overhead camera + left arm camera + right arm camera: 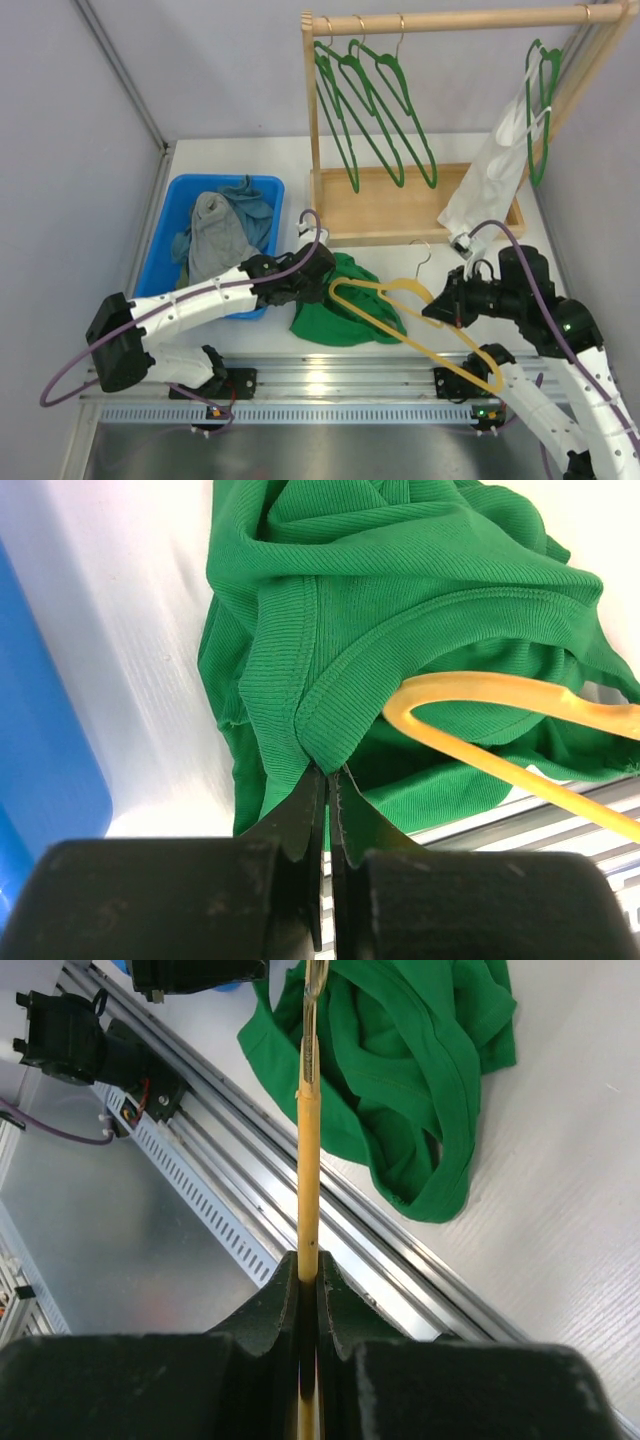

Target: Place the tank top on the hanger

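Observation:
The bright green tank top (345,305) lies bunched on the table near the front edge. My left gripper (318,287) is shut on a ribbed strap edge of the tank top (330,695), at its left side. The yellow hanger (415,325) hangs in the air over the top's right part, its end just outside the strap opening (480,695). My right gripper (440,305) is shut on the hanger near its metal hook; the yellow bar (308,1160) runs straight out from between the fingers toward the tank top (400,1060).
A blue bin (220,235) with grey and teal clothes stands at the left. A wooden rack (400,205) with dark green hangers (375,100) and a white garment (490,175) stands behind. The aluminium rail (330,380) runs along the front edge.

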`<state>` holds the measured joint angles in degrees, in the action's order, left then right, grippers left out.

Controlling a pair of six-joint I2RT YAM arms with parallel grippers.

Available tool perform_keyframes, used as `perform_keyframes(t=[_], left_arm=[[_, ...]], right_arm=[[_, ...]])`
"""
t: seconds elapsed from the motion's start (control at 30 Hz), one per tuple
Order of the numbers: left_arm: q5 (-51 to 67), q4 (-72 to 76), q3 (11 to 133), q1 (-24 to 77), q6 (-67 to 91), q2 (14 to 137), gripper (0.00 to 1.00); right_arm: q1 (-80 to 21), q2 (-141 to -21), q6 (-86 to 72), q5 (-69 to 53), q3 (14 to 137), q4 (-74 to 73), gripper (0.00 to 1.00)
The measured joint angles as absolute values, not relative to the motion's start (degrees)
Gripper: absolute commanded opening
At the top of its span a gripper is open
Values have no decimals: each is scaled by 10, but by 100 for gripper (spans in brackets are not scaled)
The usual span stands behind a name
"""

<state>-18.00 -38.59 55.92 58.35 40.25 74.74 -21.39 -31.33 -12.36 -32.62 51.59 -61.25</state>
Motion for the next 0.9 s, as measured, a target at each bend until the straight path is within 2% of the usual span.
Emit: perform_keyframes(t=[0.4,0.9], left_arm=[[-178,-418,585,583,390,744,0],[-161,-454,641,584,371,742,0]], right_arm=[[-259,-328,-136,-340,472,-536,0],[-422,-356,-197,-203,397,-344,0]])
